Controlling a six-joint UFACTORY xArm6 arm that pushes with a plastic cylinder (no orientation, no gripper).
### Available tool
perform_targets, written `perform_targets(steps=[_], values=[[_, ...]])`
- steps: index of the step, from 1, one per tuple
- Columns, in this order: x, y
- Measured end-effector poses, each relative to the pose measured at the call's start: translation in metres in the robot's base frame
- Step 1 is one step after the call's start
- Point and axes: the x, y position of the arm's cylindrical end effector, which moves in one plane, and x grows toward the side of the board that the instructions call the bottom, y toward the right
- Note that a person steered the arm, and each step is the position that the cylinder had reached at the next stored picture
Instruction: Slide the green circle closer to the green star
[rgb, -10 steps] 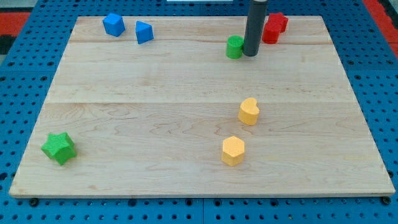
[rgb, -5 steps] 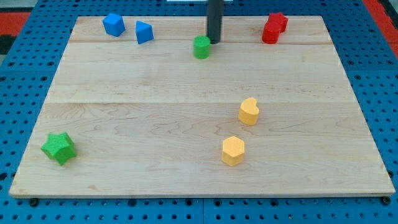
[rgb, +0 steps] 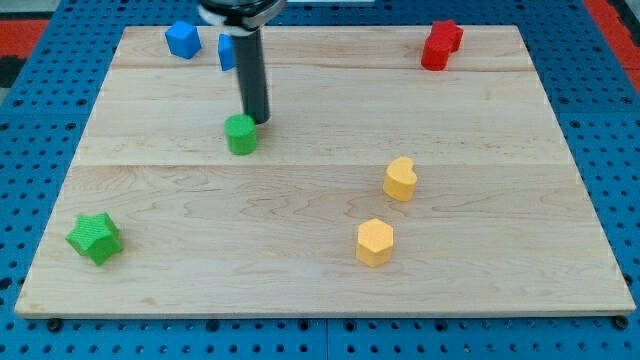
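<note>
Left of centre on the worktop (rgb: 520, 200), in its upper half, you have the green circle (rgb: 241, 134), with my tip (rgb: 257, 120) pressed against its upper right edge, or so close that no gap shows. That places the rod behind the block on the side away from the green star (rgb: 95, 238), which sits near the view's bottom left corner. You should judge the job as under way but unfinished: circle and star are well apart, with bare wood between them and nothing in the path. What is left, as I read it, is a push down and to the view's left.

No fingers exist on this arm, so nothing is being grasped or released; the rod only pushes.

Further out, a blue triangular block (rgb: 227, 52) is partly hidden behind the rod, a second blue block (rgb: 182, 39) lies just left of it, and two red blocks sit at the top right. Two yellow blocks, one heart-like (rgb: 400, 180) and one hexagonal (rgb: 375, 242), lie right of centre, clear of the route.
</note>
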Motion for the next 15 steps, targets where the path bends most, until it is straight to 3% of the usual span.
perform_targets(steps=[3,5,7,9,13,15], values=[[0.077,-0.038],[0.105,-0.095],[0.119,-0.087],[0.105,-0.033],[0.2,-0.037],[0.226,-0.093]])
